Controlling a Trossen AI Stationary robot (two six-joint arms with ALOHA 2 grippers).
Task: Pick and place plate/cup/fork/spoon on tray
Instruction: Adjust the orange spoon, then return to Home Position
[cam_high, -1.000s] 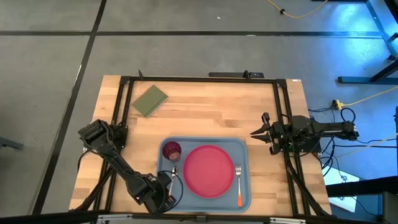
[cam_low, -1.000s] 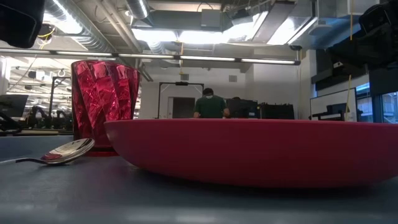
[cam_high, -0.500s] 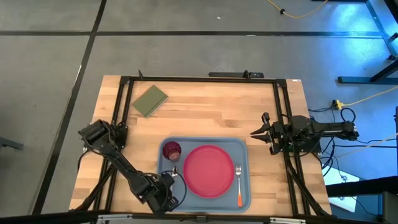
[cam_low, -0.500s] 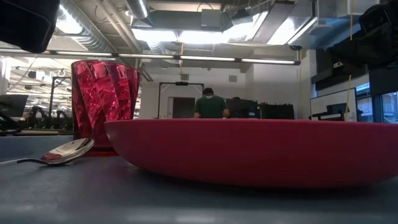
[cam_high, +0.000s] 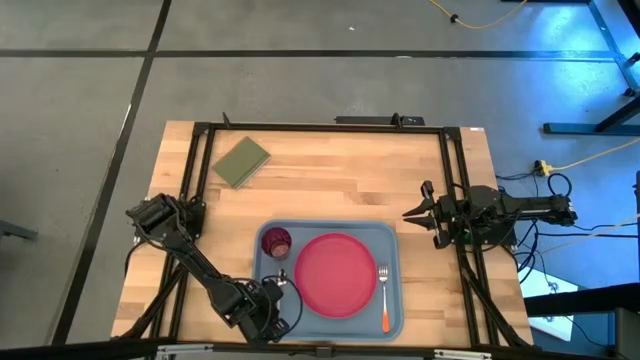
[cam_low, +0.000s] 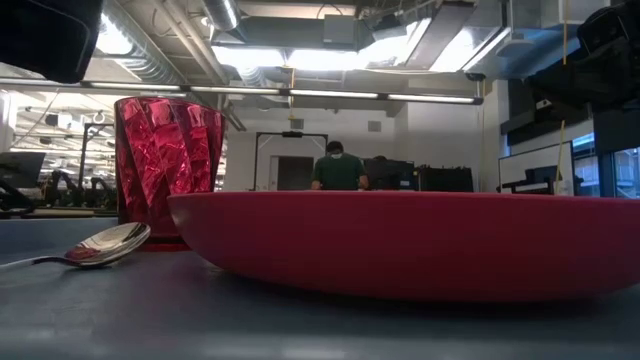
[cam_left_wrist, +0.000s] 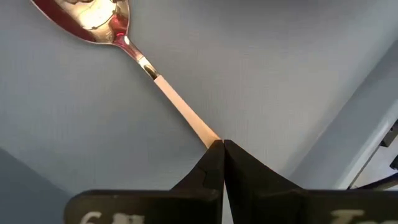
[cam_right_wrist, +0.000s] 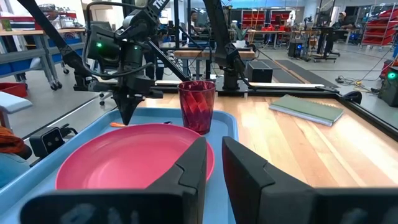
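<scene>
The left gripper (cam_high: 272, 297) is down over the near left corner of the light blue tray (cam_high: 392, 238), its fingers (cam_left_wrist: 214, 163) pressed together on the end of the spoon's pale white handle. The spoon (cam_left_wrist: 121, 42) lies on the tray floor with its silver bowl pointing away from the gripper; from table height that bowl (cam_low: 105, 244) rests just in front of the dark red cup (cam_low: 167, 165). The cup (cam_high: 275, 242) stands upright in the tray's left part, beside the pink-red plate (cam_high: 336, 274), which fills the middle of the tray. On the plate's other side the fork (cam_high: 384, 297) lies along the tray's right edge, tines toward the far side. The right gripper (cam_high: 418, 212) waits off to the right of the tray above the wooden table (cam_high: 340, 180), fingers a little apart with nothing between them. A small olive-green flat rectangle (cam_high: 241, 161) sits at the far left of the table.
</scene>
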